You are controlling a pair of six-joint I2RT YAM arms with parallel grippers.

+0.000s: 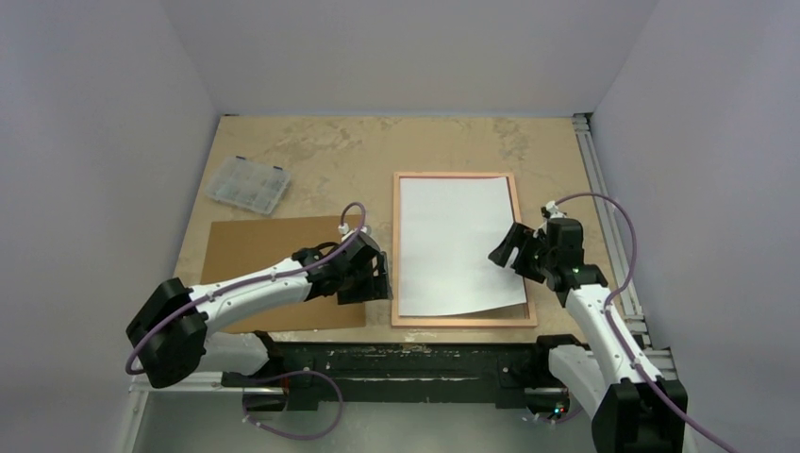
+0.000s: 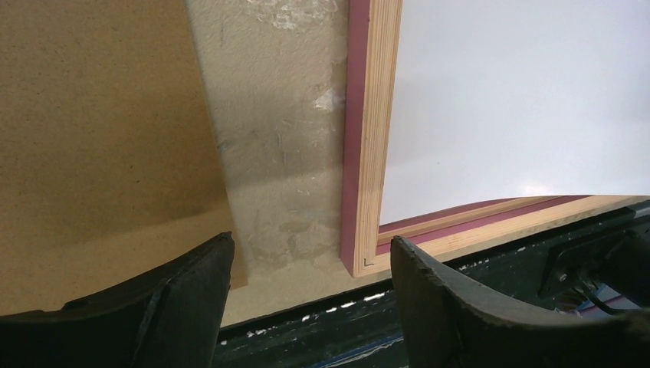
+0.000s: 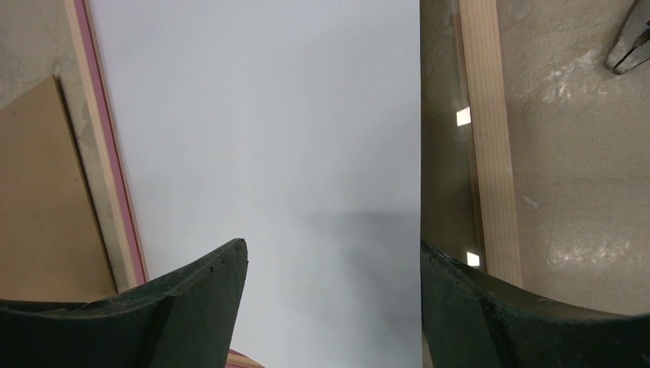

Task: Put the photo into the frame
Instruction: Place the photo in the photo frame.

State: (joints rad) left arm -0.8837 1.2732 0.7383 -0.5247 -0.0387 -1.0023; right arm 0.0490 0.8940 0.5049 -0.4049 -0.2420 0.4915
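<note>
The frame point(image 1: 394, 247) lies flat on the table, right of centre. The photo point(image 1: 458, 243) lies in it white back up; its near edge bows slightly. A strip of clear pane point(image 3: 441, 153) shows along the photo's right edge. My left gripper point(image 1: 377, 283) is open and empty, just left of the frame's near-left corner point(image 2: 360, 264). My right gripper point(image 1: 505, 250) is open and empty above the photo's right edge point(image 3: 414, 115). The wrist views show the photo point(image 2: 521, 100), the frame rails point(image 3: 490, 153) and both grippers point(image 2: 310, 253) point(image 3: 333, 253).
A plain brown backing board point(image 1: 264, 260) lies left of the frame, under my left arm. A clear plastic organiser box point(image 1: 248, 184) sits at the back left. A black mounting rail point(image 1: 406, 359) runs along the near edge, and an aluminium rail point(image 1: 604, 208) along the right.
</note>
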